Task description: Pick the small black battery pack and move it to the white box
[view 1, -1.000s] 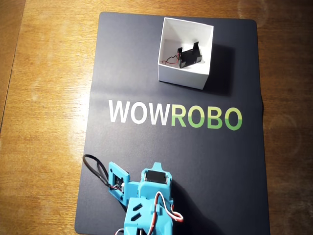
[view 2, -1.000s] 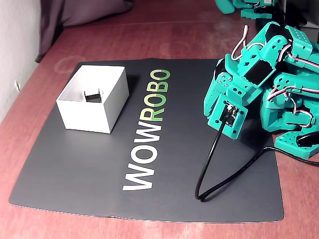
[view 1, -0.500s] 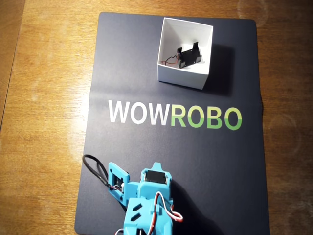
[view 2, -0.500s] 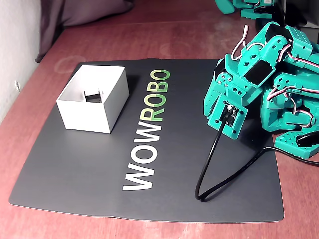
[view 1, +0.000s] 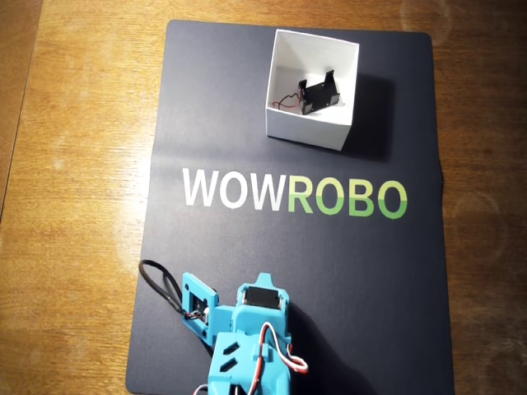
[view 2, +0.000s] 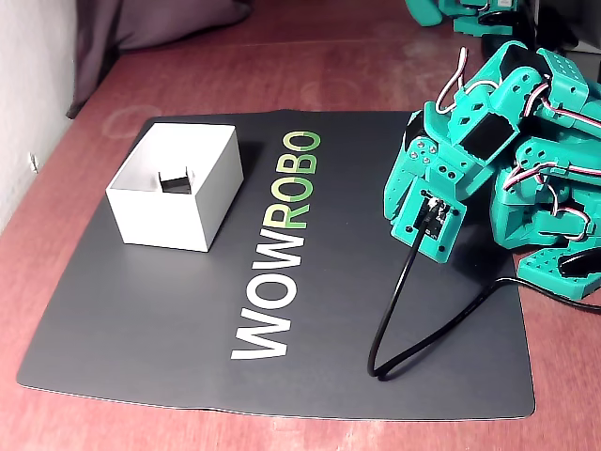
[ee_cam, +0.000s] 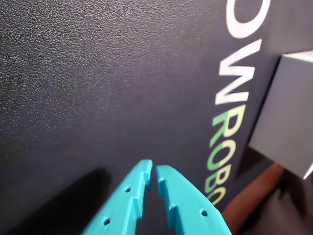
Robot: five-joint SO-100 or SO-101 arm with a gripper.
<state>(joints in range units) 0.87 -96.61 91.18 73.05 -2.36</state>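
We found the small black plastic battery pack (view 1: 319,94) lying inside the white square cardboard box (view 1: 284,122), the empty teal gripper (ee_cam: 153,172) nearly closed away from it; any renewed reach risked toppling that thin-walled box.

Open mat (view 1: 247,247); white box (view 1: 309,127) far end

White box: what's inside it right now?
In the overhead view the white box holds the small black battery pack, red and black wires trailing left. The fixed view shows only its raised tabs; the near wall hides the rest.
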